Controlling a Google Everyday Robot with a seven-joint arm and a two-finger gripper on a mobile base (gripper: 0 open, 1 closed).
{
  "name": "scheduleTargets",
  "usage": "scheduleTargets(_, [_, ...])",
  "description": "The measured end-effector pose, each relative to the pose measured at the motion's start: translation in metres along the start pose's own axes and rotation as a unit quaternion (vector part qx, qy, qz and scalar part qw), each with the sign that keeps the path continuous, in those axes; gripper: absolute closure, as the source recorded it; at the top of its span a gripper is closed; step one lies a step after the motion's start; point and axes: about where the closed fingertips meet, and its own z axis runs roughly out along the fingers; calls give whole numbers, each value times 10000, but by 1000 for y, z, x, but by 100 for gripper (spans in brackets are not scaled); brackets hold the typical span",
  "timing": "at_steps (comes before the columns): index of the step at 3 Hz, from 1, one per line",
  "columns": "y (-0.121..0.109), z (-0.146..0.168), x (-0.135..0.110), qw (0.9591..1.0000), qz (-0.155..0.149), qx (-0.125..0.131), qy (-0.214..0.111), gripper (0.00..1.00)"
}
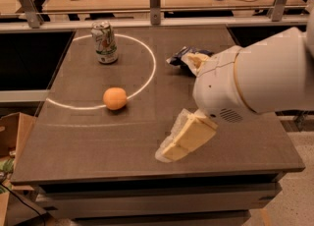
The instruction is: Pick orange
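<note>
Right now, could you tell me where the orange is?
In the camera view, the orange sits left of centre on the white ring's near arc, in front of the drink can; the gripper hovers to its right.

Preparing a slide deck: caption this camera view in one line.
Cream gripper hovers above the dark tabletop, right of the small round orange; silver-green drink can behind.

I see a dimly lit scene with a warm cast. Light comes from above: the white arm [265, 77] is brightest on top and shaded below. The gripper [168, 152] hangs pale over the front right of the table [98, 141]. The orange [115, 98] casts a small dark shadow. The can [104, 42] has a soft glint on it.
</note>
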Motion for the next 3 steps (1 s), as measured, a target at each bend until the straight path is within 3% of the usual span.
scheduleTargets(2, [17,64,-21,9979,455,-344,-294,0])
scheduleTargets(3, [17,64,-21,9979,454,-344,-294,0])
